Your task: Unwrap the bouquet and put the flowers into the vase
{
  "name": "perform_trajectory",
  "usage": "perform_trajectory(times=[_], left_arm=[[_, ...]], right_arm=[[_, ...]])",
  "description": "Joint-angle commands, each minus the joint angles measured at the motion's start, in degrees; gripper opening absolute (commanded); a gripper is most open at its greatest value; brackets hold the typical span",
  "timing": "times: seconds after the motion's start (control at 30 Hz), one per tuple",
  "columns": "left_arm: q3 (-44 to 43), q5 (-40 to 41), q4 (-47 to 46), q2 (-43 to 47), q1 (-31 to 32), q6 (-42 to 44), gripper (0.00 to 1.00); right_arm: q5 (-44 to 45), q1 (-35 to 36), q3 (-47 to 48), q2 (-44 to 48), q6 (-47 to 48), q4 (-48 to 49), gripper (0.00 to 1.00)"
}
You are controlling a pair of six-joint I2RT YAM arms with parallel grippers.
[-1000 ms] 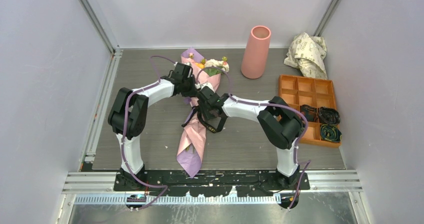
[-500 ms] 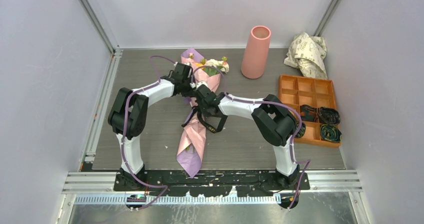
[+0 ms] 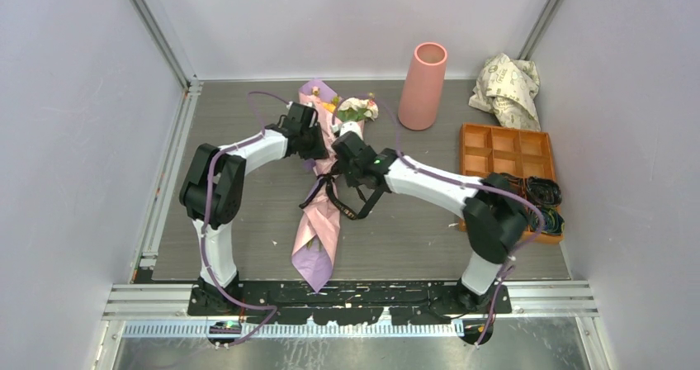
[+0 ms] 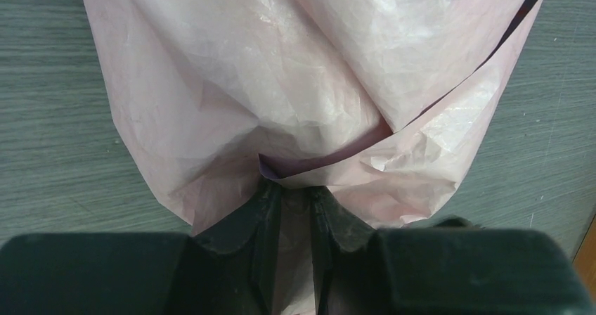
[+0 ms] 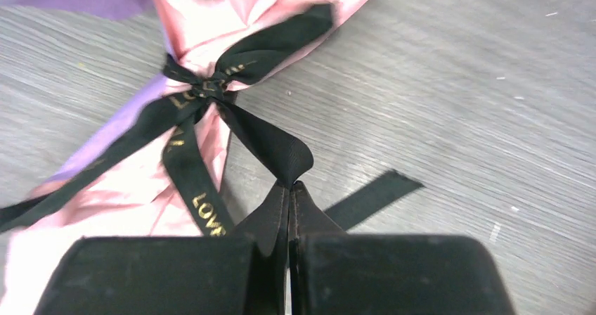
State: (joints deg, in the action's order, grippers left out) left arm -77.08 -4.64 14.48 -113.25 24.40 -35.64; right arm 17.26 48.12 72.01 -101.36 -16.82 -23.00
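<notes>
The bouquet lies flat on the tabletop between the two arms. Its long axis runs from the near edge toward the far wall, with the narrow tip nearest the arm bases. It is a cone of crinkled pink paper over lilac. The flowers, with pink, cream and yellow heads, show at the wide far end. The vase stands upright to their right, close but apart.

A black ribbon with gold lettering is tied in a bow at the cone's waist, and the knot looks intact. The right gripper is pinched together on one loop of that bow. The knot lies ahead of it and to its left, so the pull likely has to run away from the knot, across the cone's axis. The left gripper is clamped on a fold of the pink paper, on the cone's left side just beyond the bow, which should anchor the bouquet against that pull.
</notes>
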Motion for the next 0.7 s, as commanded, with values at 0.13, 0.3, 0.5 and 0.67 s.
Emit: perform_trajectory(times=[0.13, 0.3, 0.5, 0.67], left_arm=[[-2.3, 2.79, 1.34, -4.91, -1.01, 0.9, 0.22], [-2.63, 2.87, 1.25, -6.61, -1.11, 0.75, 0.22], [-2.31, 3.57, 1.4, -6.64, -1.15, 0.91, 0.21], [-2.89, 4.18, 3.12, -4.59, -1.29, 1.57, 0.21]], right_arm=[[9.11, -0.31, -1.47, 21.09, -2.88, -7.47, 0.01], [15.69, -0.31, -0.86, 30.62, -3.34, -11.25, 0.01], [24.45, -0.31, 0.24, 40.3, -3.73, -14.12, 0.01], [27.96, -0.3, 0.34, 41.62, -5.03, -16.51, 0.01]])
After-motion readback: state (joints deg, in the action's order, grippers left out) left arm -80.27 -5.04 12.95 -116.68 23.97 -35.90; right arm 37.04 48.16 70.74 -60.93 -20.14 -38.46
